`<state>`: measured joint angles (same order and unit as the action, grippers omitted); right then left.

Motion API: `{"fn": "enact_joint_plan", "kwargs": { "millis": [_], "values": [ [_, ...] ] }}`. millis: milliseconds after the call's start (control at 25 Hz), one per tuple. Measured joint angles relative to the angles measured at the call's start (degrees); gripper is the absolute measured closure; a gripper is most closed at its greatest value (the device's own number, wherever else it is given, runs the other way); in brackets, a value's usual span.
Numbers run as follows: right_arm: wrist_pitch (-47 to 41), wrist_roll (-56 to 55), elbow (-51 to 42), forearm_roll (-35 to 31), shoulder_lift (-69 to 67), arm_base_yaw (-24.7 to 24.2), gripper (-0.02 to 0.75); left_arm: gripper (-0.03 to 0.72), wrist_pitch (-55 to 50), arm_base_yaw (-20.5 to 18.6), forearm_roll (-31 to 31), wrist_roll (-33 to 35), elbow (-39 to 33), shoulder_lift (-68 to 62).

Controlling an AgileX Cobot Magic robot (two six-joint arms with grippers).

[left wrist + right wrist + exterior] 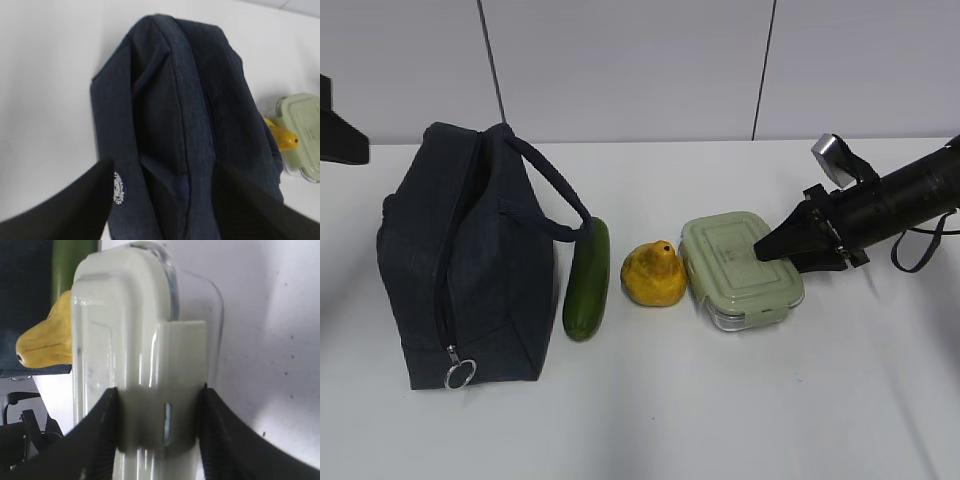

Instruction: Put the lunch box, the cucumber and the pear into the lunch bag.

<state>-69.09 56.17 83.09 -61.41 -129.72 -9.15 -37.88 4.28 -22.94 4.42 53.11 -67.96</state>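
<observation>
The navy lunch bag (450, 260) stands at the left, its zipper line ending at a silver ring pull (460, 373) near the front. The cucumber (588, 280) lies beside it, then the yellow pear (653, 275), then the lunch box (740, 265) with its sage-green lid. My right gripper (765, 250) is at the box's right end. In the right wrist view it (160, 405) is shut on the lunch box (125, 315) at its end clip. My left gripper (162, 200) is open above one end of the bag (185, 100), holding nothing.
The white table (720, 400) carries everything in one row. A grey panelled wall (620, 60) runs behind it. The pear (282, 137) and lunch box (302, 130) show past the bag in the left wrist view. A black part of the left arm (340, 125) is at the far left.
</observation>
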Motion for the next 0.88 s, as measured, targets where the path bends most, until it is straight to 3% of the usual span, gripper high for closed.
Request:
{"fn": "enact_joint_plan", "kwargs": {
  "millis": [280,520,680,800,880],
  "values": [
    [0.00,-0.10,0.00,0.00,0.00,0.00,0.402,0.317,-9.93,0.00,-3.12,3.42,12.97,-15.66],
    [0.00,-0.10,0.00,0.00,0.00,0.00,0.402,0.348,-17.92,0.00,-3.43,3.48,19.52,-22.64],
    [0.00,-0.10,0.00,0.00,0.00,0.00,0.402,0.459,-20.86,0.00,-3.48,3.48,20.63,-25.81],
    [0.00,-0.10,0.00,0.00,0.10,0.00,0.402,0.605,-21.31,0.00,-3.48,3.71,20.81,-26.73],
    [0.00,-0.10,0.00,0.00,0.10,0.00,0.402,0.658,-21.19,0.00,-3.48,4.29,20.81,-26.87]
  ]
}}
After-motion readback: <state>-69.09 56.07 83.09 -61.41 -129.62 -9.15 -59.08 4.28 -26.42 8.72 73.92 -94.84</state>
